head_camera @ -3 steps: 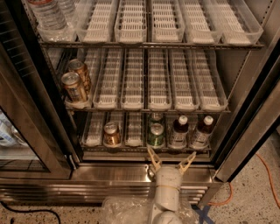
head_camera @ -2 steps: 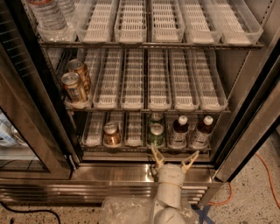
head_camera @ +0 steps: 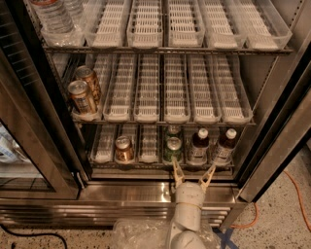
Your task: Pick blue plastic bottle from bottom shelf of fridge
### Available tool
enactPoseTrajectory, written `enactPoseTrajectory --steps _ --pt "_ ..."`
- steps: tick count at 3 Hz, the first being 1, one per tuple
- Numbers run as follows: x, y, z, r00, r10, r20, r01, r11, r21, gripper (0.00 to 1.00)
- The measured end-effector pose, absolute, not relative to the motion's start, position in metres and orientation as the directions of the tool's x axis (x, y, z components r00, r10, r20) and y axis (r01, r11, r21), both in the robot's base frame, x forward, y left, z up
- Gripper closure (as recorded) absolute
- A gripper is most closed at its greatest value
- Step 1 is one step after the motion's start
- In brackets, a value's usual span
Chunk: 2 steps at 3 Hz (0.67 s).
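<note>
Nearest, low in the middle: tool (head_camera: pixel 193 168), pale fingers splayed apart and gripping nothing, hovering over the steel sill of the fridge (head_camera: pixel 121 192), just short of the bottom shelf (head_camera: pixel 146 146). Just beyond, on that shelf: copper can (head_camera: pixel 124 149) at left, green cans (head_camera: pixel 172 145) in one lane straight ahead of the tool, then dark white-capped bottles (head_camera: pixel 198 147) side by side to the right, possibly the blue plastic kind, tint unclear. Higher, middle rack (head_camera: pixel 180 92) with soda cans (head_camera: pixel 83 95) at left; topmost, water bottles (head_camera: pixel 51 14).
</note>
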<state>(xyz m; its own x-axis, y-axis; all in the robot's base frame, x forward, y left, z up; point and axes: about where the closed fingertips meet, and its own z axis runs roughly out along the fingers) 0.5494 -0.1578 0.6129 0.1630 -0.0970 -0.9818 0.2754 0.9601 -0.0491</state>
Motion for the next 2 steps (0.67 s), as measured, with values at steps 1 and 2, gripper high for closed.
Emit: enactPoseTrajectory --steps 1,2 --pt "0.5494 -0.1578 0.6129 0.163 -0.097 -0.982 0.275 0.96 -0.049 0.19" --pt "0.5494 -0.1578 0.6129 0.163 -0.097 -0.982 0.275 0.96 -0.049 0.24"
